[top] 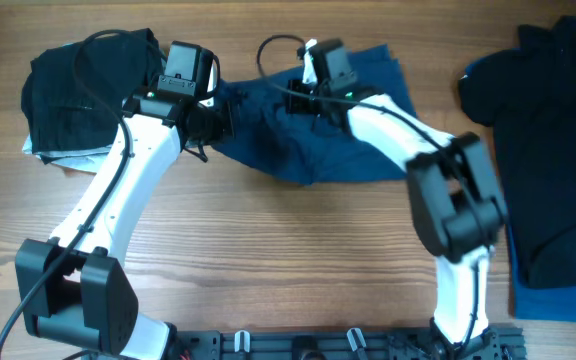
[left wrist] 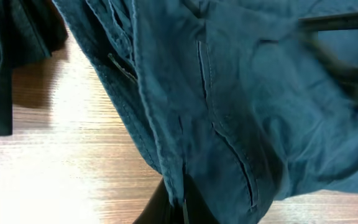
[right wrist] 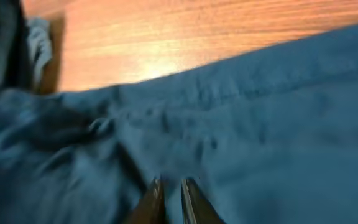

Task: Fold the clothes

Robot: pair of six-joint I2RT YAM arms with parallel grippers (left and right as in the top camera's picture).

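Note:
The mid-blue denim shorts (top: 343,140) lie crumpled at the back middle of the table, partly bunched between the two arms. My left gripper (top: 216,122) is at their left edge. In the left wrist view it (left wrist: 183,208) is shut on a seamed fold of the shorts (left wrist: 229,93), which drape over it and hide the fingertips. My right gripper (top: 306,95) is over the upper middle of the shorts. In the blurred right wrist view it (right wrist: 173,194) stands nearly closed, holding nothing, just above the blue fabric (right wrist: 260,124).
A black garment with pale trim (top: 83,85) is piled at the back left, close to the left arm, and shows at the left wrist view's edge (left wrist: 5,50). A black polo shirt (top: 553,130) lies at the right over a blue cloth (top: 558,300). Bare wooden table (top: 288,250) fills the front.

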